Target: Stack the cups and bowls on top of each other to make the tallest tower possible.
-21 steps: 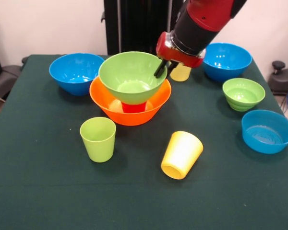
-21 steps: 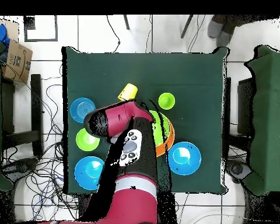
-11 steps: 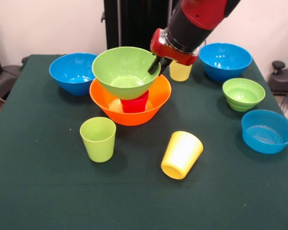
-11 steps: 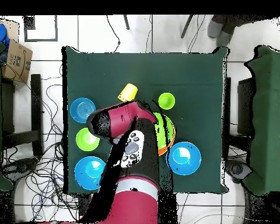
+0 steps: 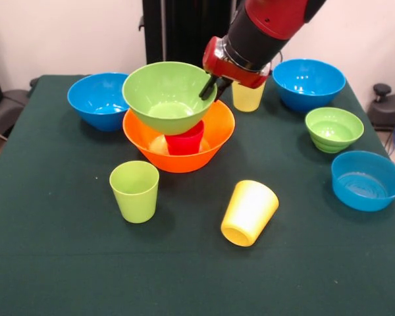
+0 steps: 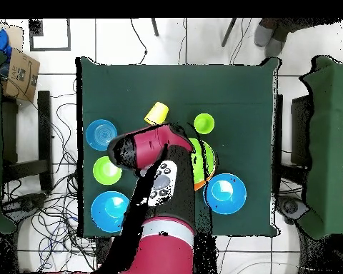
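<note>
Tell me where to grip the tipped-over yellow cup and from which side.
Grip the bright yellow cup across its tapered wall near the middle, coming straight down. It lies on its side, mouth toward the table's back edge, so the rim is not open from above.

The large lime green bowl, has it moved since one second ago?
Yes. In the front view the large lime green bowl, held at its rim by the pincer, has risen and shifted left against the orange bowl, exposing more of the red cup.

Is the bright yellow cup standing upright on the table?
No, the bright yellow cup lies tipped on its side.
</note>
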`<action>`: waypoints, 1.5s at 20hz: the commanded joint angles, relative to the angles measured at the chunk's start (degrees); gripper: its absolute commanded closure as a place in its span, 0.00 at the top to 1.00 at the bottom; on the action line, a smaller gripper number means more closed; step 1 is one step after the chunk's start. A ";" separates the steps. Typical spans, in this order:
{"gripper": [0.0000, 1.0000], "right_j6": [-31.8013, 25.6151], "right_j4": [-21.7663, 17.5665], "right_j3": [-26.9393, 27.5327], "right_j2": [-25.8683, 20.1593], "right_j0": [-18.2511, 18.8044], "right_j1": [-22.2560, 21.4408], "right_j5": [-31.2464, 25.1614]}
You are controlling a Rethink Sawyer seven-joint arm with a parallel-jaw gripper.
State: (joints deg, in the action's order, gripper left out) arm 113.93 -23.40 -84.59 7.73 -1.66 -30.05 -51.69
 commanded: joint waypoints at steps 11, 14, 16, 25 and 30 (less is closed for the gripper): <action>0.00 3.43 3.51 2.66 -3.69 -0.54 0.77 -6.69; 0.00 3.53 3.87 2.49 -3.54 -0.58 0.77 -6.74; 0.00 3.34 4.10 2.47 -3.42 -0.65 0.70 -7.14; 0.00 4.02 4.84 2.17 -3.38 -0.72 0.85 -6.56; 0.00 4.57 5.41 1.76 -3.64 -0.41 1.17 -5.51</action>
State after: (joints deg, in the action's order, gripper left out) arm 113.93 -20.16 -84.59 7.73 -1.69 -30.05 -53.82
